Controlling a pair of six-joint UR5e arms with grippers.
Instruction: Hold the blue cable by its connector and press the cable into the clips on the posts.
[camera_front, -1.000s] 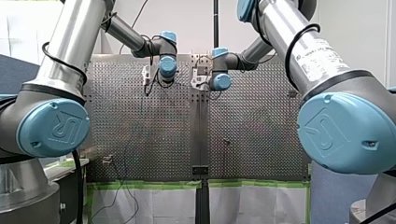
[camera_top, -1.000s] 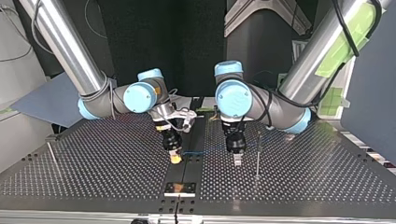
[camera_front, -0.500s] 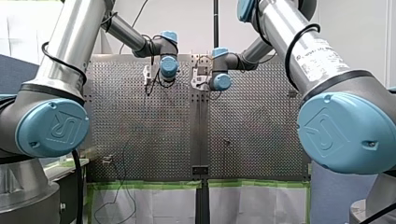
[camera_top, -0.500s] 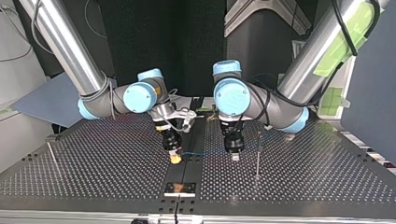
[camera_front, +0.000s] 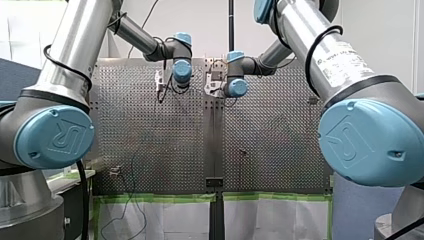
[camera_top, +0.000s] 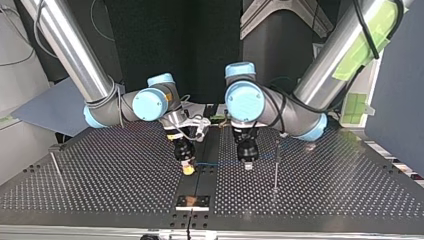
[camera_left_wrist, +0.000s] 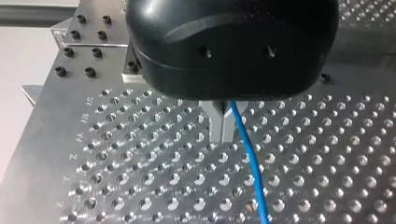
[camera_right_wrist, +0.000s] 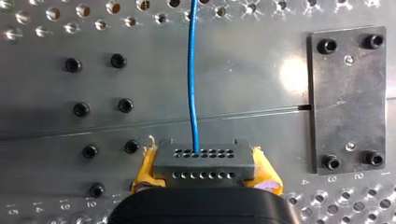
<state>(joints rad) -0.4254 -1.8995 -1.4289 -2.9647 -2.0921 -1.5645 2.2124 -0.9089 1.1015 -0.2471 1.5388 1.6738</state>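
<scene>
- Before me lay the perforated table (camera_top: 100, 190), all of metal.
- A dark plate (camera_right_wrist: 348, 100) with screws at its corners was fixed flat on it.
- Green tape (camera_front: 160, 197) ran along one edge.

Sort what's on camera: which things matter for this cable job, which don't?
Job: blue cable; its grey connector in my right claw; my left claw, pinching the cable; thin post; second post at the top view's left.
Bystanders: black screwed plate; green tape.

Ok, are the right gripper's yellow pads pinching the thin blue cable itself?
No, the right gripper's yellow pads clamp the grey perforated connector block, and the thin blue cable only exits one of its holes.
</scene>
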